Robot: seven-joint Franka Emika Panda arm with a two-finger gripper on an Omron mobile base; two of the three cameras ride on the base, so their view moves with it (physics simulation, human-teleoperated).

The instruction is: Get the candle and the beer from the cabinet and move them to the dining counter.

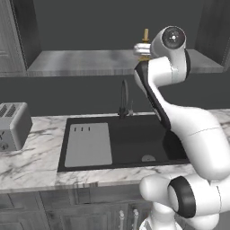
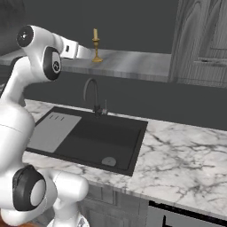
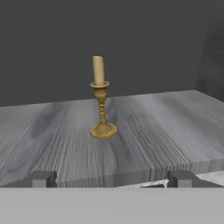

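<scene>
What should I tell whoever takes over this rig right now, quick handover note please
Pincer: open, empty, level with the cabinet shelf edge and aimed at the candle.
Candle: upright on the cabinet shelf, alone, untouched, apart from the fingertips.
Beer: I can't spot it from here.
Below the shelf: marble counter with black sink and a toaster.
Done: approach to the candle only.
Left: grasp the candle, carry it to the dining counter, then find the beer and move it too.

No text, label, brand, number or sign can be read anywhere in these views.
</scene>
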